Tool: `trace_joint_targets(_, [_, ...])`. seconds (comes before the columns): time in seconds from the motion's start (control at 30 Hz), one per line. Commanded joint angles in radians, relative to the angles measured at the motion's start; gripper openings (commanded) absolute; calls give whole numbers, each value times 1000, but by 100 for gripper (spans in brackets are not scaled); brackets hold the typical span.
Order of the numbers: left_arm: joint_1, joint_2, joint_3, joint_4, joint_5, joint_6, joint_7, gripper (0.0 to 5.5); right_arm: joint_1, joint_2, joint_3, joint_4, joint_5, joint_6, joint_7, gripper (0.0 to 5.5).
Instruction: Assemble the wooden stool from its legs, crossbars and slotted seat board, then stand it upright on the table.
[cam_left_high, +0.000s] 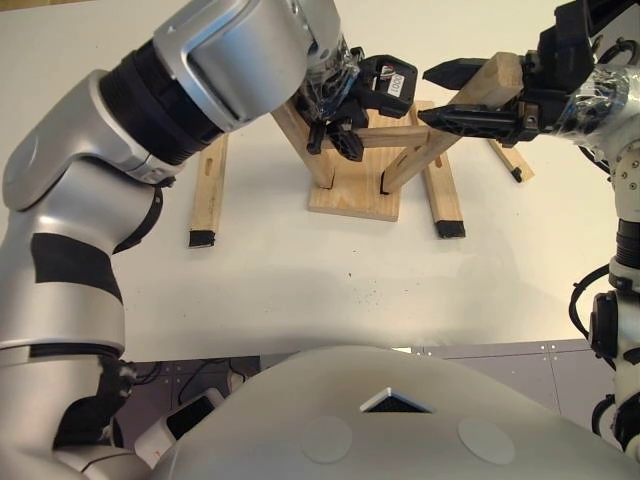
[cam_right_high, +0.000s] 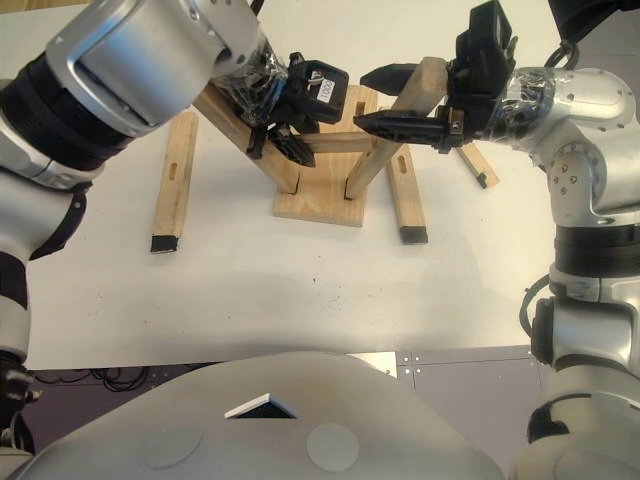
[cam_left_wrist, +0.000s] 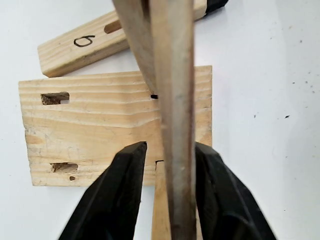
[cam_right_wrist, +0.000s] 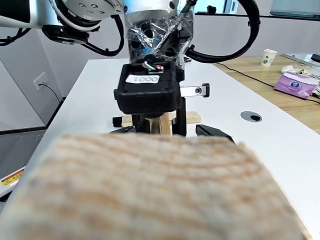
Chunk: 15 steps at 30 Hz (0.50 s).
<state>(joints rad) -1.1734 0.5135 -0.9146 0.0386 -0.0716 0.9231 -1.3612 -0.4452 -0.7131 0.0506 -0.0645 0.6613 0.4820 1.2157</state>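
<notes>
Wooden seat board (cam_left_high: 355, 203) holds two legs (cam_left_high: 315, 165) so far, left gripper (cam_left_high: 335, 146) pinching the crossbar (cam_left_high: 395, 137), right gripper (cam_left_high: 435, 95) clasping one leg (cam_left_high: 493, 82); spare legs (cam_left_high: 207, 190) lie loose.

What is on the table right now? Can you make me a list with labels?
seat board: flat on the table
left standing leg: set in the seat board
right standing leg: set in the seat board
crossbar: between the two standing legs
left gripper: shut on the crossbar
right gripper: shut on the right standing leg, near its top
loose pieces: three, black-tipped, flat beside the seat board
</notes>
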Motion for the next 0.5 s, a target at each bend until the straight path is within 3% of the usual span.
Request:
trace_joint_targets(0.03, [296,145,-41,45,-29,166,28,153,94,-6,8,20,7,60,25,202])
trace_joint_targets(0.5, [269,77,36,-34,-85,258,76,153,111,-7,30,7,5,57,16,202])
